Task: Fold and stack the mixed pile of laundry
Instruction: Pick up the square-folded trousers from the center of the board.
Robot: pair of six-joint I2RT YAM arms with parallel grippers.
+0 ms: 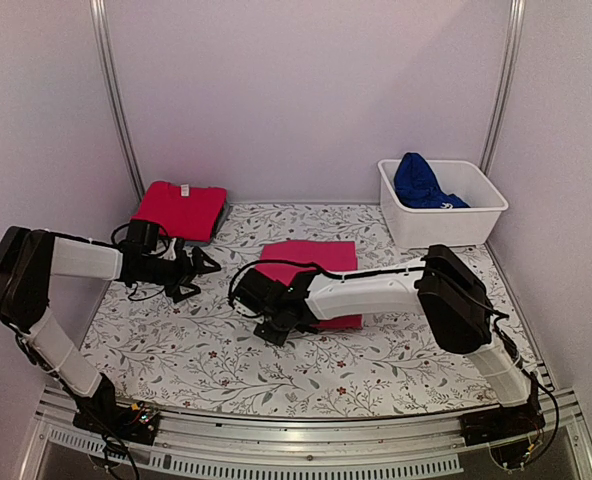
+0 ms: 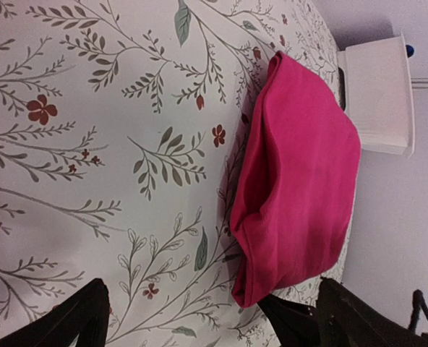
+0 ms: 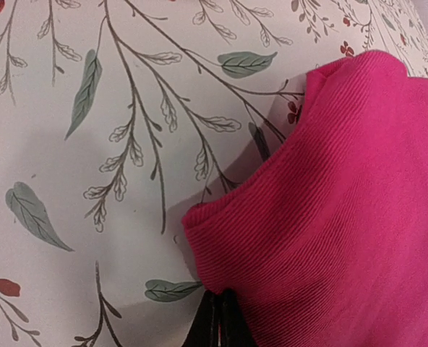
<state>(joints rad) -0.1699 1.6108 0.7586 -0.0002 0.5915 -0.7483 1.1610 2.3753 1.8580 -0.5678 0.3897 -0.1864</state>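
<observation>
The magenta garment (image 1: 311, 262) lies folded into a flat rectangle on the floral cloth (image 1: 176, 345), to the left of the white tub (image 1: 446, 228) and nearer the arms than it, well apart from its wall. The right gripper (image 3: 217, 322) is at the corner of that rectangle farthest from the tub. Its fingers are closed together right at the hem and it looks to have nipped a thin fold of the fabric, though how many layers it has caught cannot be told. The left gripper (image 2: 181, 303) hangs farther from the tub than the garment does, just beyond the edge that faces away from the tub, jaws spread wide and holding nothing. The fabric is a fine ribbed knit, soft and light, with no stiffness. Lifted by one corner it will likely sag, and the folded layers may peel apart and undo the fold. A hold that takes all the layers at the hem, ideally at two corners of one edge with a gripper on each, should keep the rectangle together. The knit does not look slippery, so a firm pinch ought to keep it, but the floral cloth beneath may drag along if the fingers catch it too. A red tee (image 1: 179, 208) sits folded far to the tub's left, about level with it at the back, and a royal blue garment (image 1: 423, 180) lies bunched and unfolded inside the tub
</observation>
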